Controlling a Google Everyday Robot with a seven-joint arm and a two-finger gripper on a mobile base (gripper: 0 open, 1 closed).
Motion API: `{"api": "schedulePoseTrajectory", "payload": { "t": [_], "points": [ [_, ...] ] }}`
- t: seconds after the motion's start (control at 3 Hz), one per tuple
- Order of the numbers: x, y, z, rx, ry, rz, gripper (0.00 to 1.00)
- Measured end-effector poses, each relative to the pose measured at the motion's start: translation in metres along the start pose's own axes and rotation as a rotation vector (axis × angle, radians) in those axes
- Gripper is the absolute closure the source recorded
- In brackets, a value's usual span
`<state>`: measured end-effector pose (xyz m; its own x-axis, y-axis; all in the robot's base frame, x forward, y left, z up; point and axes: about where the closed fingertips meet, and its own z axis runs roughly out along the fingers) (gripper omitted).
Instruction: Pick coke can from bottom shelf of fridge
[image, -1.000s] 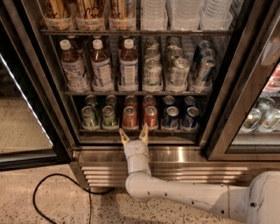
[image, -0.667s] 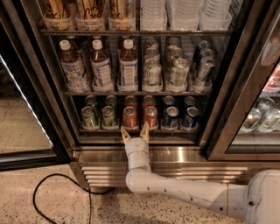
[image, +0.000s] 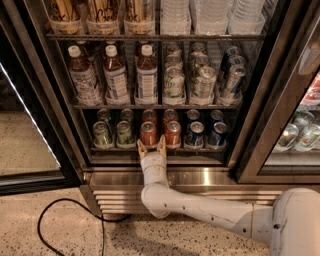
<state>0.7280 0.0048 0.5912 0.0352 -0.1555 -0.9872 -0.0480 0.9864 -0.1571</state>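
Gripper (image: 151, 146) jaws spread wide, gripping nothing, tips at the front lip of the bottom shelf (image: 210, 149). Coke can (image: 148, 134) stands just behind them in the front row. Green cans (image: 102, 134) to its left, second red can (image: 172, 134) to its right, all inside the fridge (image: 255, 100).

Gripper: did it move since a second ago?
Yes. The gripper, jaws open, has crept slightly forward toward the red can, judged against the bottom shelf edge.
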Motion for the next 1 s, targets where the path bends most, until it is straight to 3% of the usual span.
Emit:
{"api": "schedulePoseTrajectory", "payload": {
  "t": [1.0],
  "points": [
    [-0.016,0.009,0.024,-0.025,-0.02,-0.009,0.31]
  ]
}}
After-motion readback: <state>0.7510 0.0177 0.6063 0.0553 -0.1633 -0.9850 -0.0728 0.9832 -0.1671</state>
